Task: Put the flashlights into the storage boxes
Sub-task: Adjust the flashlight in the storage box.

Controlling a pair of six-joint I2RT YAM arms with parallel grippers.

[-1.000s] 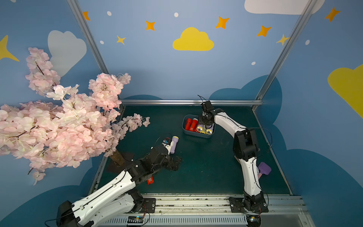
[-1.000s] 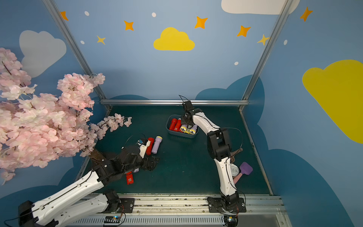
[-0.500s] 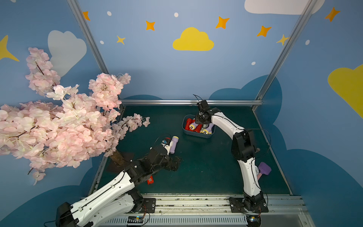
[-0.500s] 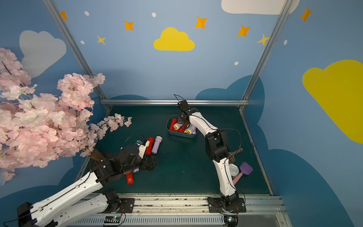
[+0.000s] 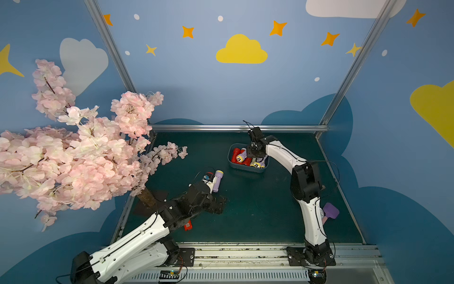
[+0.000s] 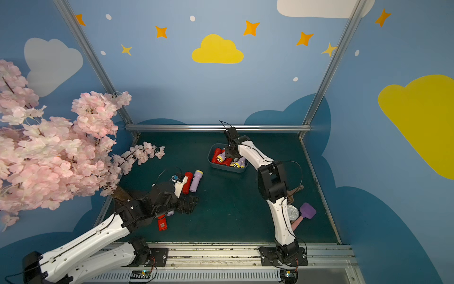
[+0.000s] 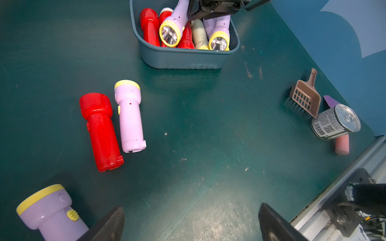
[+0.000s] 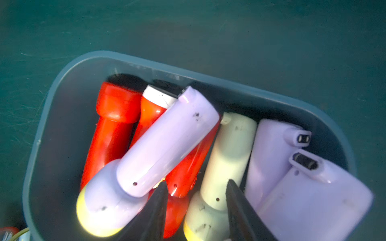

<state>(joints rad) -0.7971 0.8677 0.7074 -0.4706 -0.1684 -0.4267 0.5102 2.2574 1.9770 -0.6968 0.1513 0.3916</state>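
The dark green tabletop point(image 7: 208, 129) is carrying the blue-grey storage box point(image 7: 183, 59), a red flashlight point(image 7: 100, 131) and lilac flashlight point(image 7: 130, 119) lying side by side, a second lilac flashlight point(image 7: 52, 212), plus a brown scoop point(image 7: 306, 100), tin can point(image 7: 334, 123) and pink cylinder point(image 7: 342, 146).

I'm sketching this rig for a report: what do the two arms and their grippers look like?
Both the left arm and right arm have white link shells joined by black joint housings, with thin black cables looping alongside. The left gripper and right gripper each have two dark, wedge-shaped fingers.

The flashlights point(image 7: 100, 129) are glossy, smooth plastic; the bin point(image 7: 183, 59) is matt plastic; the can point(image 7: 334, 123) is shiny metal; the tabletop point(image 7: 208, 135) looks matt, scuffed.
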